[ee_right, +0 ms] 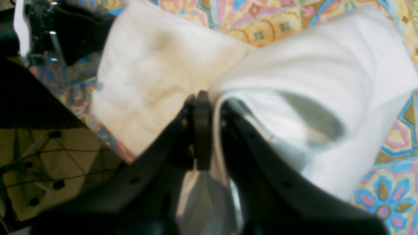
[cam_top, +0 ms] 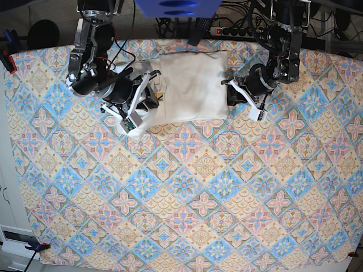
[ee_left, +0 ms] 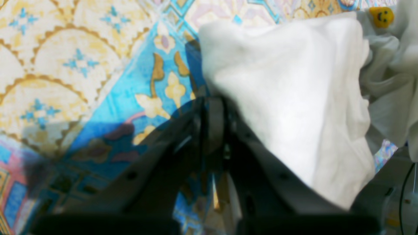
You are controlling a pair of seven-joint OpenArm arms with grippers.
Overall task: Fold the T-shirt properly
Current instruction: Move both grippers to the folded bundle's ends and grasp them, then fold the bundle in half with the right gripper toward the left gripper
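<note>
Right gripper (ee_right: 209, 107) pinching T-shirt (ee_right: 313, 75) edge.

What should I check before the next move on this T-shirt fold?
1. Left end effector shut on T-shirt edge: ok.
2. Right end effector shut on fabric: ok.
3. Printed side folded inside, plain white showing in the base view: ok, except a yellow smiley peeking out in the left wrist view.
4. Shirt lies flat, square: not ok, bunched by the right end effector.
5. Layers pinched: cannot tell.
6. Tablecloth unsnagged: ok.
</note>
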